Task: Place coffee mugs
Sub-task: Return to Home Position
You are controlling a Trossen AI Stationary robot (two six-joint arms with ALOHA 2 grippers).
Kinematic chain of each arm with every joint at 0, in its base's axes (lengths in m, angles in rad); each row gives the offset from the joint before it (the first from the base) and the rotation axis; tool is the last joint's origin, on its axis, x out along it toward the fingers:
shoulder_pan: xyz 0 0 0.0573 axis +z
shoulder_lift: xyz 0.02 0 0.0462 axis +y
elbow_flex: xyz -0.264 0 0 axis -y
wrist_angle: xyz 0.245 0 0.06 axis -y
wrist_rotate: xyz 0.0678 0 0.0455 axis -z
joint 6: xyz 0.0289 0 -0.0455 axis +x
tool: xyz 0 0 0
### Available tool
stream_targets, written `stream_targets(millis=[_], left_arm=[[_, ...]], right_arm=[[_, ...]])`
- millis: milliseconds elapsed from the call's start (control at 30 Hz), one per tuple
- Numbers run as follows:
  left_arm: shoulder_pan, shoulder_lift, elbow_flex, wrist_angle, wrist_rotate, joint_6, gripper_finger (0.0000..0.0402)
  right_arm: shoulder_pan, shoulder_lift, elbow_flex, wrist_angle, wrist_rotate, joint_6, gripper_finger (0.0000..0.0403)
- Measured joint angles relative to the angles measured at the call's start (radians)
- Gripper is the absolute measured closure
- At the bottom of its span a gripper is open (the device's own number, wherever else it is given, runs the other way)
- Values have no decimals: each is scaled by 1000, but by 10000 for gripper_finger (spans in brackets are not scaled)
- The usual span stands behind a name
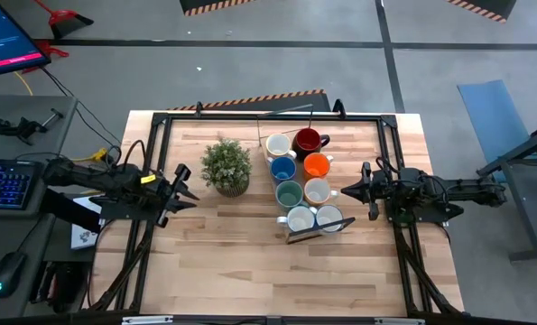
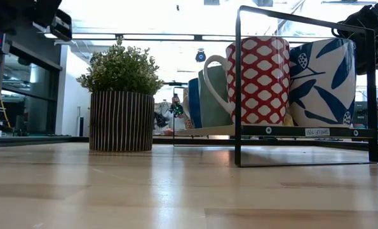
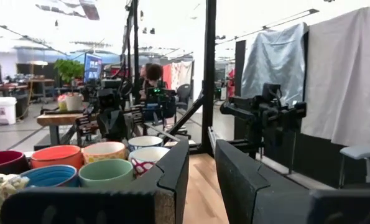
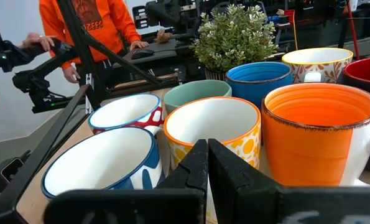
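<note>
Several coffee mugs stand upright in two rows right of the table's middle: cream (image 1: 279,144), blue (image 1: 283,168), teal (image 1: 289,192), dark red (image 1: 309,140), orange (image 1: 317,164) and white ones (image 1: 318,190). The two nearest, red-patterned (image 2: 258,79) and blue-leaf (image 2: 328,83), rest by their bases on a thin shelf (image 2: 271,130) in a black wire frame. My left gripper (image 1: 185,185) is open at the table's left edge, pointing level at the mugs, with nothing between its fingers (image 3: 172,177). My right gripper (image 4: 208,168) is shut, level, just right of the rows (image 1: 347,191).
A potted green plant (image 1: 226,167) in a striped pot (image 2: 121,121) stands left of the mugs, between them and my left gripper. A black frame (image 1: 268,116) edges the table's far part. A person in an orange top (image 4: 85,25) stands beyond the left side.
</note>
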Motion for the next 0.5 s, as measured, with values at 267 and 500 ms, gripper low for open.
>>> stream_targets(millis=[267, 500], left_arm=[[1, -99, -28, -66, 15, 7, 330], [53, -193, -28, -157, 23, 37, 330]], right_arm=[[0, 0, 0, 0, 0, 0, 402], [0, 0, 0, 0, 0, 0, 402]])
